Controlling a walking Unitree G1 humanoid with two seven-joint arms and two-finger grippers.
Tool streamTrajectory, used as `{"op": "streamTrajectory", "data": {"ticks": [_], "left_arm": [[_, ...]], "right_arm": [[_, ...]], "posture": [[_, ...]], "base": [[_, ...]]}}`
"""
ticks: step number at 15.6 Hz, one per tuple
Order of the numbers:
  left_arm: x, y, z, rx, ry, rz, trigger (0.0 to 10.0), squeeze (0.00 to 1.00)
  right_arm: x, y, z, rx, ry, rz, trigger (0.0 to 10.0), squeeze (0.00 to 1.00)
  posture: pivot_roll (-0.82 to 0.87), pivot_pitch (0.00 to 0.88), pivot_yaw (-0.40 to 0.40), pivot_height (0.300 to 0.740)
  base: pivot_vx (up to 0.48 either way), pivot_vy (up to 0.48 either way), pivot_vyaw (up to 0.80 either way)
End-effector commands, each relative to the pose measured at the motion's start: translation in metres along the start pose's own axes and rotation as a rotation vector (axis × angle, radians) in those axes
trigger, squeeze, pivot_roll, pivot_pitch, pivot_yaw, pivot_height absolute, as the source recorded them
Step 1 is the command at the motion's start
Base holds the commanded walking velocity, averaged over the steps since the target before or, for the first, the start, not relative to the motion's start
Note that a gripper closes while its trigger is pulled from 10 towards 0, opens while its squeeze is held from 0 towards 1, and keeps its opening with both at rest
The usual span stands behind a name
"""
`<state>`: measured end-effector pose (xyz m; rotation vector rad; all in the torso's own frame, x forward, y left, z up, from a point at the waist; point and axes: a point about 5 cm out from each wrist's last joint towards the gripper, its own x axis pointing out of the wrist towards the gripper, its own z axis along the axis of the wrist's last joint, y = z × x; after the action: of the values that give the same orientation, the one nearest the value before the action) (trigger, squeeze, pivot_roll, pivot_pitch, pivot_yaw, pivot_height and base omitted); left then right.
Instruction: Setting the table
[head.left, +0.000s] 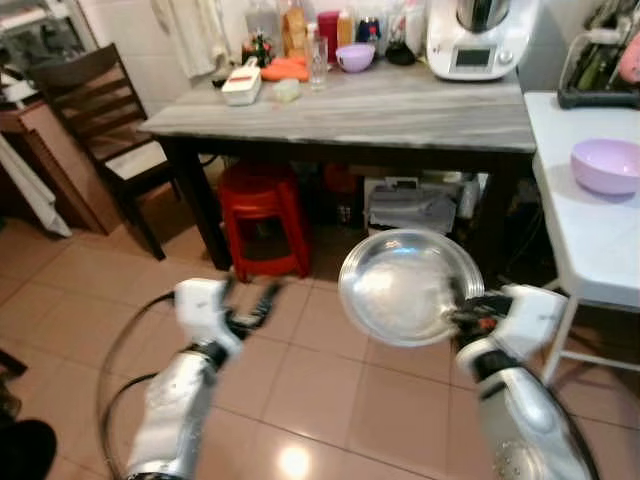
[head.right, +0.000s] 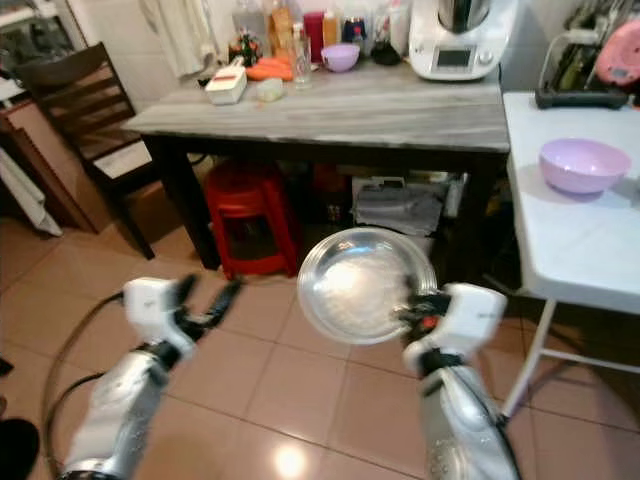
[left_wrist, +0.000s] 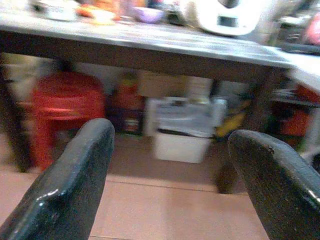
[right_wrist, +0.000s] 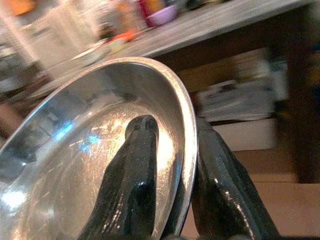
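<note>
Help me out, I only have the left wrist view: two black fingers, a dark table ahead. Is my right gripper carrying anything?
Observer: Yes, the right gripper is shut on a steel plate's rim, one finger inside, one outside.
Operator: Is it over the table?
Observer: No, the plate hangs over the tiled floor, short of the grey-topped table.
Operator: Anything to my right?
Observer: A white table with a lilac bowl on it.
</note>
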<state>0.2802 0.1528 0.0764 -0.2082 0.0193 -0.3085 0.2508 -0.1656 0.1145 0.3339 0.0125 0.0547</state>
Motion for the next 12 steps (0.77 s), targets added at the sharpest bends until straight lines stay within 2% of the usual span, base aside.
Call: {"op": "streamTrajectory", "data": {"ticks": [1,2,5,12], "left_arm": [[0.0024,-0.0068,0.0022,-0.005,-0.017,-0.045,10.0,0.00],[0.0017,-0.0079,0.0033,-0.009,-0.027,-0.059,10.0,0.00],[0.0016,-0.0106,0.0030,-0.035,-0.034,-0.078,10.0,0.00],[0.0017,-0.0152,0.0010,-0.049,-0.037,-0.103,10.0,0.00]], "right_arm": [[0.0005,-0.0040,0.0064,-0.011,-0.027,-0.015,10.0,0.00],[0.0003,-0.0038,0.0070,-0.014,-0.030,-0.015,10.0,0.00],[0.0006,-0.0042,0.0079,-0.020,-0.034,-0.014,10.0,0.00],[0.0022,-0.0004,0.0095,-0.053,-0.041,0.012,10.0,0.00]], "posture": [[-0.05,0.000,0.115,0.740],[-0.05,0.000,0.114,0.740],[-0.05,0.000,0.112,0.740],[-0.05,0.000,0.106,0.740]], "base": [[0.000,0.000,0.00],[0.000,0.000,0.00],[0.339,0.000,0.00],[0.462,0.000,0.00]]}}
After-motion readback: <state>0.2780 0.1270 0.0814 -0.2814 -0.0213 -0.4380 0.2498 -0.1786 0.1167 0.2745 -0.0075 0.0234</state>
